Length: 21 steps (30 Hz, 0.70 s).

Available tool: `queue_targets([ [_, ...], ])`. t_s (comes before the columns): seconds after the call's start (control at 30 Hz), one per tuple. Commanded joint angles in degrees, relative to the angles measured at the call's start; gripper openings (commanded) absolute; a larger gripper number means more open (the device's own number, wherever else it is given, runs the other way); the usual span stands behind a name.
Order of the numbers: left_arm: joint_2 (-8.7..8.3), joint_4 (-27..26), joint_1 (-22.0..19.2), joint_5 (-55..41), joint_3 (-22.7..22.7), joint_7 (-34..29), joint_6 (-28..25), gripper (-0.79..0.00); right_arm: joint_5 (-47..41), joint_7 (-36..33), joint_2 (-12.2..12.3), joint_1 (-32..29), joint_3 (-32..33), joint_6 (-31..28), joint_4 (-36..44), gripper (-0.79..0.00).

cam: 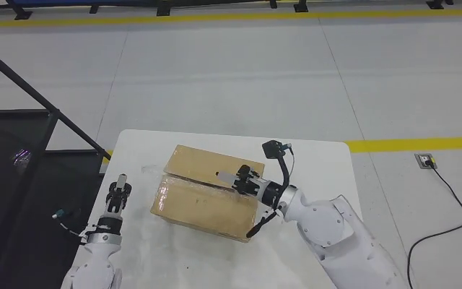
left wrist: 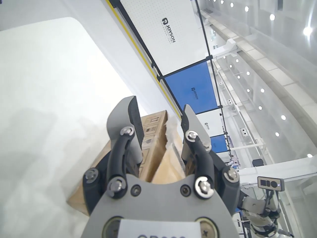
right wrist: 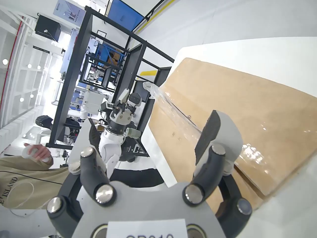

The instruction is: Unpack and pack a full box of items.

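The white desk (cam: 317, 166) with rounded corners spread out beneath both tools. The closed brown cardboard box (cam: 202, 191) sat near its middle, below the right tool (cam: 242, 177) and just to the inner side of the left tool (cam: 119, 191).

From the left wrist view, one printed end of the box (left wrist: 152, 127) showed beyond the left tool (left wrist: 158, 110). That tool's two grey fingers stood apart with nothing between them, and it was clear of the cardboard.

The right tool (right wrist: 151, 134) was over the top of the box (right wrist: 247, 105) with its fingers spread wide and nothing in its grip. One dark pad (right wrist: 208, 134) lay over the centre seam. Whether that pad touched the surface could not be told. Farther off in the same view, beyond the end of the box, the left tool (right wrist: 122, 105) was held nearly level above the desk edge.

A strip of clear glossy tape (right wrist: 178, 115) ran along the seam between the two top flaps, passing under the right tool's pad. Its loose crinkled end stuck out past the box edge on the side towards the left tool.
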<state>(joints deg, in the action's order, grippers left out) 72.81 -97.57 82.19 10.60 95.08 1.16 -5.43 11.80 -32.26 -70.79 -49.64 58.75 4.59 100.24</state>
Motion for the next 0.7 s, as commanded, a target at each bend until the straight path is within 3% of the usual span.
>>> queue_targets([
  [0.0,0.11,2.4,-1.0,0.8,-1.4,-0.5,0.6,-0.345,0.2,-0.2,0.0,-0.2,0.2,-0.1,0.2,0.0],
  [0.07,0.2,4.5,-2.2,1.5,-2.5,-0.8,0.7,-0.345,0.2,-0.2,0.0,-0.2,0.2,-0.1,0.2,0.0],
  [0.17,0.26,6.4,-3.3,2.7,-4.0,-2.1,0.2,-0.462,-0.2,0.6,0.0,-0.8,0.1,-0.6,0.4,0.0],
  [0.23,0.25,7.1,-3.7,4.4,-4.8,-2.7,-0.1,-0.739,-0.5,-0.4,-0.2,-0.8,-0.9,-1.2,-0.5,-0.594],
  [0.27,0.27,7.4,-4.0,4.9,-5.3,-2.9,-0.1,-0.785,-0.7,-0.8,-0.4,0.0,-1.6,-0.1,-1.4,-0.785],
  [0.5,0.32,7.5,-3.9,6.9,-7.4,-5.2,-2.1,-0.785,-2.1,-7.5,-3.4,11.0,-10.7,8.9,-8.3,-0.785],
  [0.67,0.32,6.6,-2.7,7.1,-7.9,-5.7,-3.9,-0.785,-5.3,-7.5,-6.5,18.1,-16.7,10.9,-15.3,-0.785],
])
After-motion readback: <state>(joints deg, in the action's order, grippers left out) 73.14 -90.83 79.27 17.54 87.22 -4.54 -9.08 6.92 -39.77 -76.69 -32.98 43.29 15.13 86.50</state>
